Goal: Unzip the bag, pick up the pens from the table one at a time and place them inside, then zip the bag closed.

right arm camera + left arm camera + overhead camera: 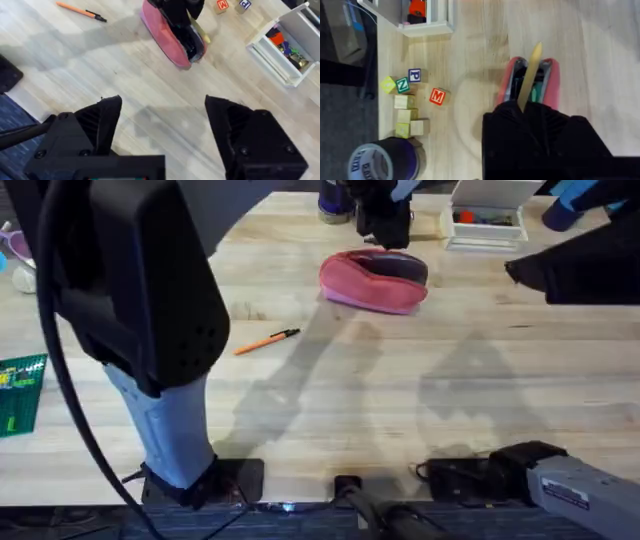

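The pink bag (375, 280) lies unzipped at the far middle of the table (400, 400), its dark inside showing. My left gripper (525, 112) hangs right above the bag (553, 80), shut on the tan-yellow pen (534, 65), whose tip points to the right. In the overhead view that left gripper (385, 220) sits just behind the bag. The orange pen (268, 341) with a black tip lies on the wood left of and nearer than the bag. My right gripper (165, 115) is held high over the table, open and holding nothing, facing the bag (170, 42) and the orange pen (80, 11).
A white box (485, 220) of small items stands behind the bag on the right. Several letter blocks (410, 100) and a purple tape roll (385, 157) sit at the far edge. A green building-brick baseplate lies at the left edge.
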You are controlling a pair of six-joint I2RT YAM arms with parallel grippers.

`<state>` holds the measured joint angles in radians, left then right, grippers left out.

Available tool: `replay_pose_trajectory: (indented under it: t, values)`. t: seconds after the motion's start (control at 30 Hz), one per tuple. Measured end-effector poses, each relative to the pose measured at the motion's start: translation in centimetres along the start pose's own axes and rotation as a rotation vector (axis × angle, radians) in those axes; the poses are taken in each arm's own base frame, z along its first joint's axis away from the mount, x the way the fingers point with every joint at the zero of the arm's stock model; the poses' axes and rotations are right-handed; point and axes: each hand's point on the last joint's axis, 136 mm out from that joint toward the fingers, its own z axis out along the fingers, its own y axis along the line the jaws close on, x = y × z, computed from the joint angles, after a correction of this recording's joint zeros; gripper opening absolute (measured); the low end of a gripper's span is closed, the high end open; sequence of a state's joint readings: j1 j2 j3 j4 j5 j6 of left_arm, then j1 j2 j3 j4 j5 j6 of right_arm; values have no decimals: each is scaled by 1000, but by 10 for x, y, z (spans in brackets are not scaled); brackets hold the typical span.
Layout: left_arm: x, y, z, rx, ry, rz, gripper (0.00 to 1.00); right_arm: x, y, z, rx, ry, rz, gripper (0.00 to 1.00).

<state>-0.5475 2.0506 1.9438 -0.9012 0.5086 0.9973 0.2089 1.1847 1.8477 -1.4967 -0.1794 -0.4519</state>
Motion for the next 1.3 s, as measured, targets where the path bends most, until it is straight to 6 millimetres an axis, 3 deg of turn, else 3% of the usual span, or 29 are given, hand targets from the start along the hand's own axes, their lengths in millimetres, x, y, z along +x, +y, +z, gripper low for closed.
replay_pose_trajectory:
  t: [0.2,0.57,0.83,1.3]
  values:
    - [-1,-3,5,14,-4,-69,42,0,0,0,0,0,0,996]
    - [25,-13,44,102,26,-184,42,0,0,0,0,0,0,996]
    - [41,-9,44,68,107,-194,42,0,0,0,0,0,0,996]
    - [90,-16,57,64,313,-231,42,0,0,0,0,0,-1,996]
